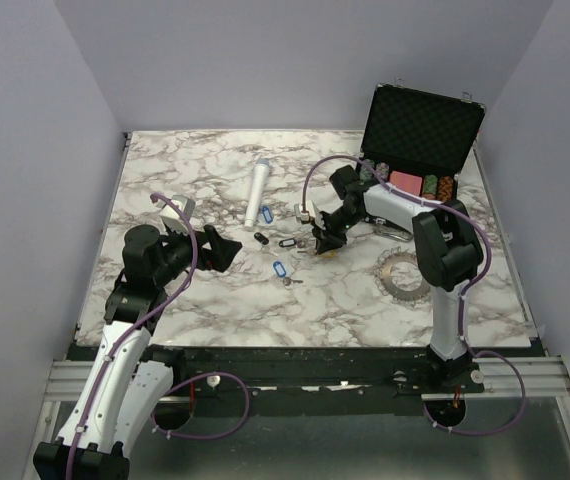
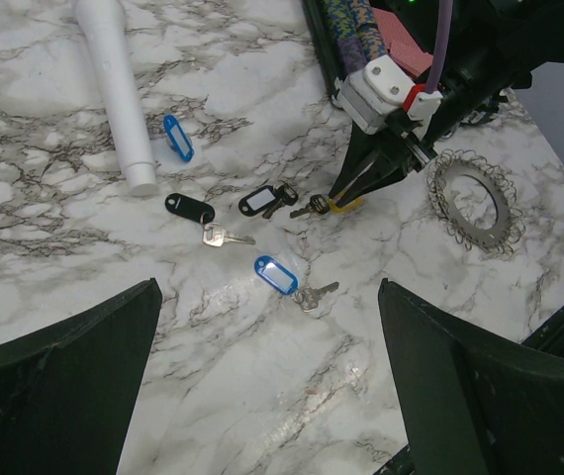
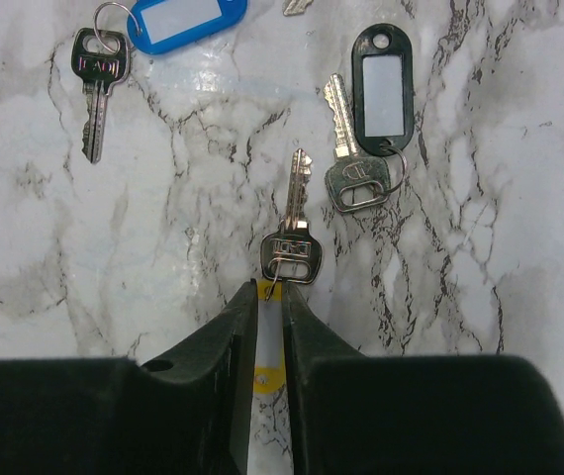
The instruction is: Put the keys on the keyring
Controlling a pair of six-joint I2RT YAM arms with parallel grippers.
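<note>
- Top view. Shows a white, grey-veined marble table [image 1: 165,300]. Left gripper [image 1: 223,250] held above it with jaws spread wide, holding nothing, well apart from the small tagged metal keys [image 1: 279,270] scattered mid-table.
- Same view. Right gripper [image 1: 322,240] tipped down onto the marble among those keys. Large silvery-grey metal keyring [image 1: 402,272] with a toothed fringe lying flat to its right, near but not touching, with no key on it. Farther back, a white plastic cylinder [image 1: 257,193] and an open black case [image 1: 425,125] of poker chips.
- Left wrist view. Blue-tagged key [image 2: 275,274] nearest, black-tagged key [image 2: 262,201] behind it, then the yellow-tagged key [image 2: 341,204], small and silver, under the right gripper's tips. Keyring off to the right, apart from every key.
- Right wrist view. Jaws narrow, pinching the yellow plastic tag from both sides; metal blade pointing away, flat on the marble. Black-tagged key just beside it on the right, not touching.
- Probable risks: thin tag slipping from so shallow a pinch on lifting; key swinging on its little wire loop and missing the ring; loose keyring sliding at first contact, with nothing steadying it.
</note>
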